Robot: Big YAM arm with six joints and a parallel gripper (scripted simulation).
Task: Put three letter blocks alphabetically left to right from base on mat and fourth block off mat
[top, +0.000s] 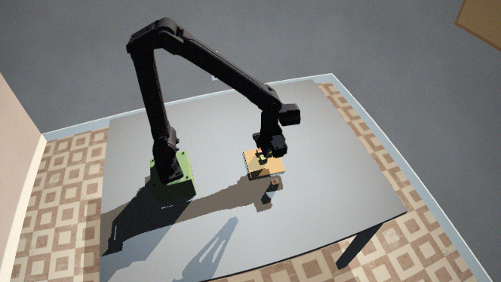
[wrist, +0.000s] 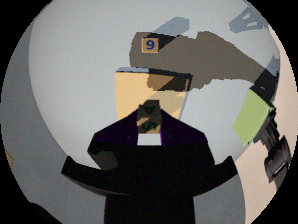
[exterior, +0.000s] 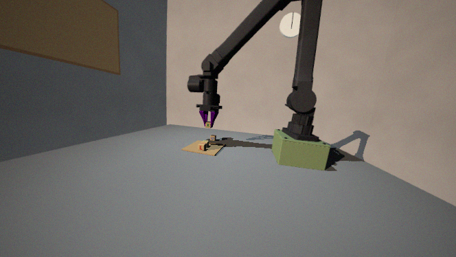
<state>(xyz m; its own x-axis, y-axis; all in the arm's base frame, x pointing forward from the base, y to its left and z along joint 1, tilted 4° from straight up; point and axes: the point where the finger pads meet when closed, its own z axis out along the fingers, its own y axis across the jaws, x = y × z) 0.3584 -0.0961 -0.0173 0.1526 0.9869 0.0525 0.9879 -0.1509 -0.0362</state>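
My gripper (exterior: 207,123) (top: 268,152) (wrist: 149,113) is shut on a small block with a green letter (exterior: 207,125) (wrist: 148,115) and holds it in the air above the tan mat (top: 276,166) (exterior: 189,148) (wrist: 128,94). A block with a red L on its side (exterior: 201,147) lies on the mat, with another block close behind it; in the top view they show as a small cluster (top: 262,159) under the gripper. A block marked 9 (top: 275,182) (exterior: 213,137) (wrist: 150,44) lies on the table just off the mat's edge. The held block hides the mat's blocks in the wrist view.
The green base box (top: 185,177) (exterior: 300,153) of the arm stands on the grey table (top: 332,170) beside the mat. The arm's dark shadow falls across the table near the 9 block.
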